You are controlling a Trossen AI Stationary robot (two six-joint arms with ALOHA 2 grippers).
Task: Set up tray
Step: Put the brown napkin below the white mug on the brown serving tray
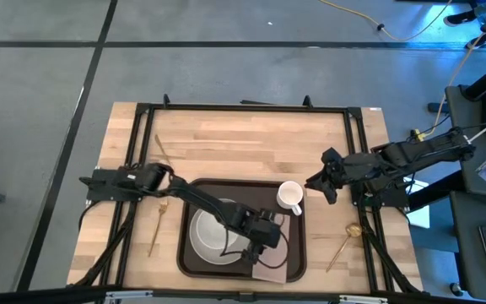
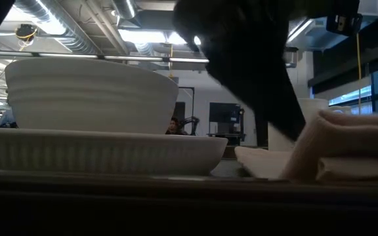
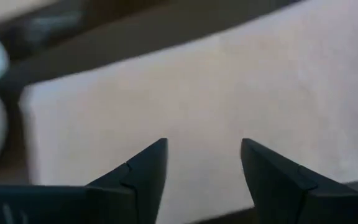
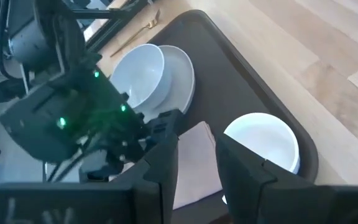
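Presently, on the pale wooden bench [image 1: 251, 143], a slim gold fork [image 1: 154, 226] lies near the left edge, outside the large dark brown rectangular tray [image 1: 297, 253] with rounded corners and a raised rim, which sits against the middle of the front edge. In the tray's left half a white ribbed bowl [image 1: 211, 231] rests on a round white plate [image 1: 199, 250]. The left gripper [image 1: 258, 251] hangs low over the tray's front right part, directly above the small pinkish-tan folded cloth napkin [image 1: 277, 267]; in the left wrist view its dark fingers [image 3: 143, 174] stand apart with the napkin filling the space beyond them, nothing held. A white ceramic mug [image 1: 289, 198] stands in the tray's far right corner, and a second gold utensil [image 1: 344, 241] lies outside the tray near the bench's right edge. The right gripper [image 1: 323, 184] waits just beside that far right corner, its fingers a little apart and empty. The step in hand looks to be settling or squaring the napkin: the left gripper should probably descend straight, close on a folded edge rather than the flat middle, and keep clear of the plate's rim so the bowl is not nudged.
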